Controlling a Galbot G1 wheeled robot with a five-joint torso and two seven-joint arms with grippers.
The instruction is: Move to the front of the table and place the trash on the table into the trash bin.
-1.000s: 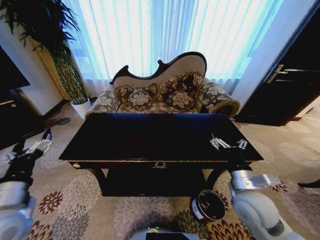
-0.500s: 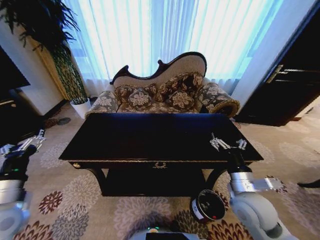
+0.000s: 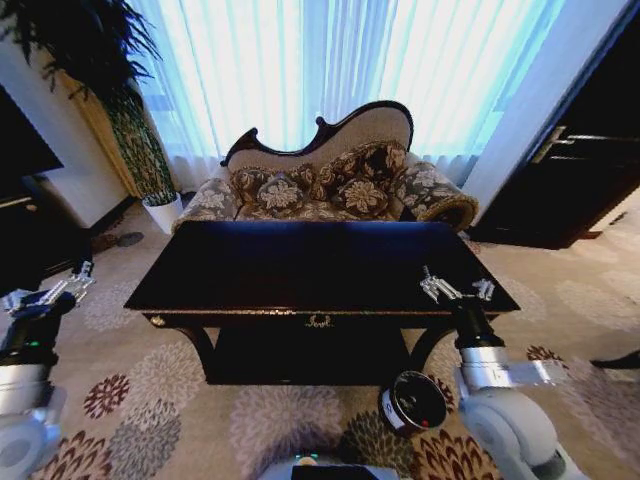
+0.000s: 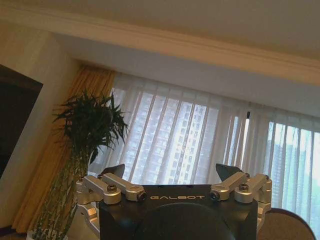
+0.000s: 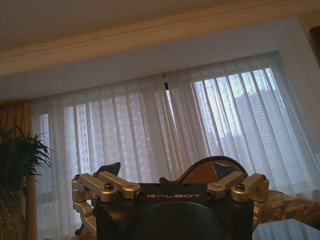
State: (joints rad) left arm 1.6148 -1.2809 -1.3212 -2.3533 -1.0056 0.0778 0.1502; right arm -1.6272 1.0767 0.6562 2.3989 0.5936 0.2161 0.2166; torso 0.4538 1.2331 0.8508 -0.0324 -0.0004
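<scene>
Robot faces the long front edge of the table [image 3: 300, 270], a glossy near-black piece with gold trim, a gold emblem at the middle of its front rail and a low shelf beneath. Its dark top reflects the bright window. The trash bin [image 3: 415, 402], a small round dark cylinder with a shiny rim and a white label, sits on the patterned carpet [image 3: 250, 425] just in front of the table's front right leg, close beside the right arm. The right gripper [image 3: 457, 289] is raised over the front right corner of the table, its fingers spread apart with nothing between them; the right wrist view shows the same open stance, pointing up toward the sheer curtains [image 5: 165, 130]. The left gripper [image 3: 48, 294] hangs off the table's left end, above the carpet, likewise spread wide and empty, aimed in the left wrist view at the curtains and a tall potted plant [image 4: 85, 130]. A patterned sofa [image 3: 330, 180] stands behind the table's far edge.
</scene>
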